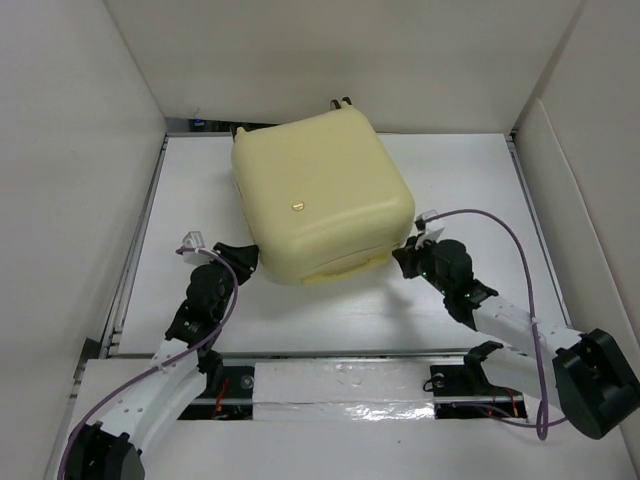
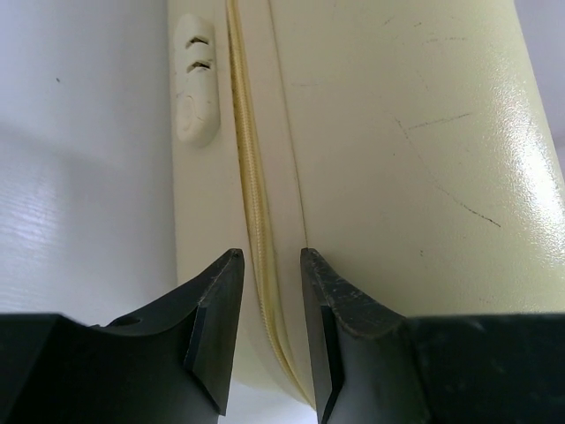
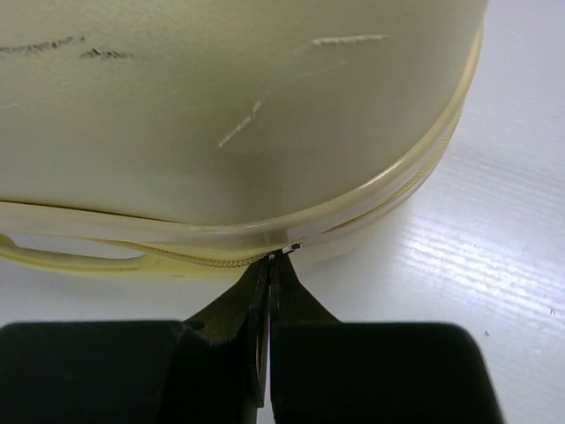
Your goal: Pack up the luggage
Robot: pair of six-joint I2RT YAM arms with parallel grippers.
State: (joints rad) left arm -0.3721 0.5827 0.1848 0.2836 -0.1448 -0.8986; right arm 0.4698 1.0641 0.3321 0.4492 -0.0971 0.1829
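Note:
The luggage is a pale-yellow hard-shell suitcase lying closed on the white table. My left gripper is at its front left corner. In the left wrist view this gripper is open, its jaws on either side of the zipper seam, close against the shell. My right gripper is at the front right corner. In the right wrist view it is shut on the small metal zipper pull, at the zipper line under the shell.
The suitcase's wheels point to the back wall. A pale carry handle lies along the front side. A cream zipper lock sits beside the seam. White walls enclose the table on the left, right and back.

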